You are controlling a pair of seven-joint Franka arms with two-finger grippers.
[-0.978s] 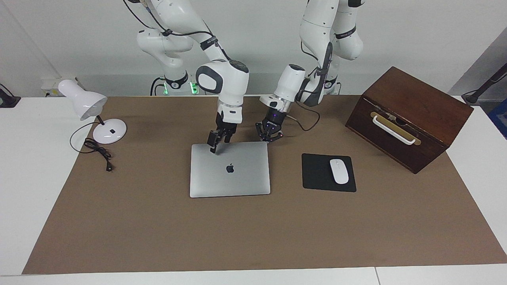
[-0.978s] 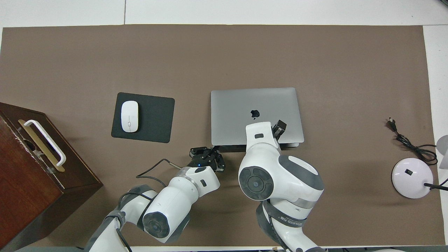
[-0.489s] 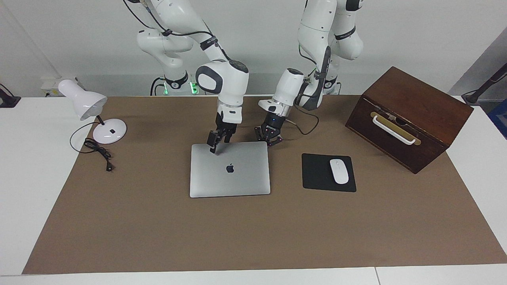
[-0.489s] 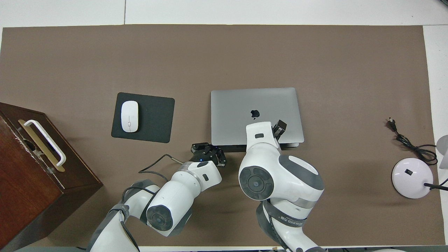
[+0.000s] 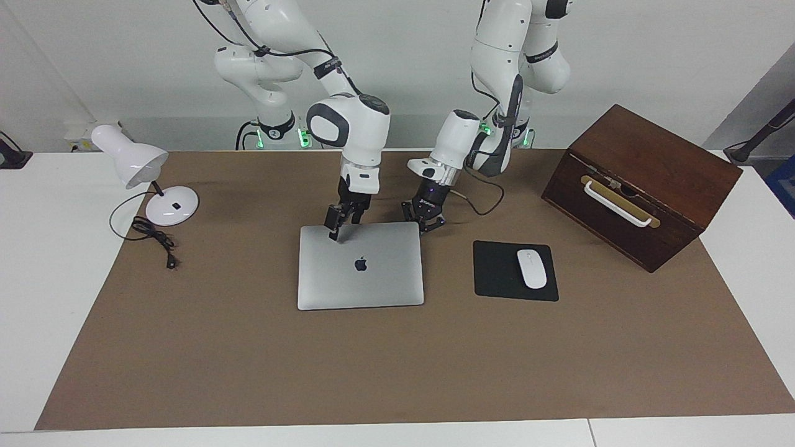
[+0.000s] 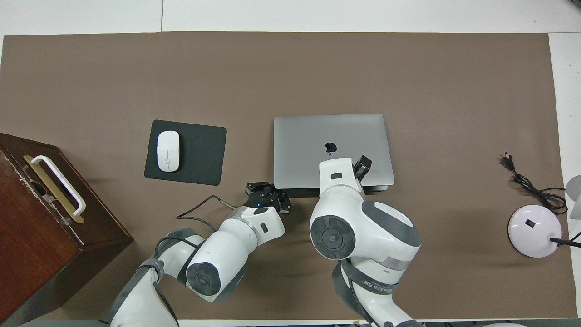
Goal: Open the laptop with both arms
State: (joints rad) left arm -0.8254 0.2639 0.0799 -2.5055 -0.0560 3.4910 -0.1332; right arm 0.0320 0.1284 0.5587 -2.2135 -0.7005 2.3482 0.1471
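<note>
Laptop (image 5: 360, 266) is partly open; left gripper (image 5: 428, 225) is clenched empty at its corner, right gripper (image 5: 337, 233) open at the lid.

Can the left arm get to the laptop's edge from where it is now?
Probably yes. The left gripper sits right by the corner of the partly open laptop nearest the robots, with nothing in between. The right gripper is on the lid's other near corner, out of its way.
</note>
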